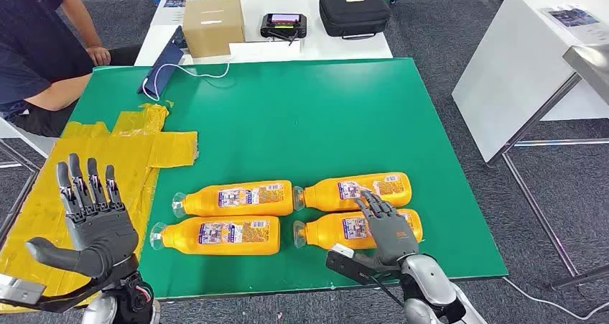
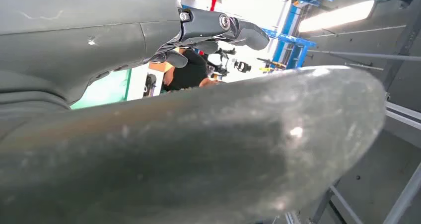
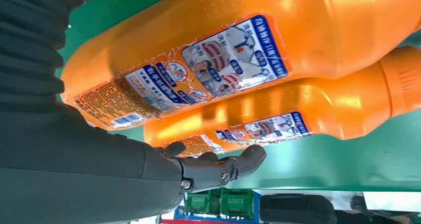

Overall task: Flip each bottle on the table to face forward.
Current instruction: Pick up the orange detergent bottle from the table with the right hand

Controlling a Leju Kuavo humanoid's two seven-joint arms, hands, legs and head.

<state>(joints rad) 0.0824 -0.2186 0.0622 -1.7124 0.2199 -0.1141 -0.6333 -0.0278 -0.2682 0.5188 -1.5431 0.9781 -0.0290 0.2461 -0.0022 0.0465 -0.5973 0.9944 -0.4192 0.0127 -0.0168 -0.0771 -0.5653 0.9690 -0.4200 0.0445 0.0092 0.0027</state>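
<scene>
the right hand (image 1: 388,227) is held flat just above the near right bottle (image 1: 345,228), its fingers (image 1: 373,203) stretched forward over the label, and the tips come to the far right bottle (image 1: 355,190). the fingers are apart and not closed around the bottle, so the hand hovers over it and does not grip it. in the right wrist view the fingertips (image 3: 248,159) are straight, with the two orange bottles close beside them, the near one (image 3: 208,55) and the far one (image 3: 298,114) touching along their sides.

the left hand (image 1: 90,220) is raised over the near left corner, palm up, with fingers (image 1: 86,180) spread and pointing up, and it holds nothing.

four bottles lie on their sides on the green table (image 1: 323,101), in two rows of two, caps pointing left. the far left bottle (image 1: 237,198) and the near left bottle (image 1: 219,235) lie just beside each other, labels up.

yellow tape (image 1: 154,141) covers the left edge of the table. a person (image 1: 36,44) sits at the far left corner. behind the table stands a white table (image 1: 280,51) with a brown box (image 1: 213,24) and a black case (image 1: 354,11)
</scene>
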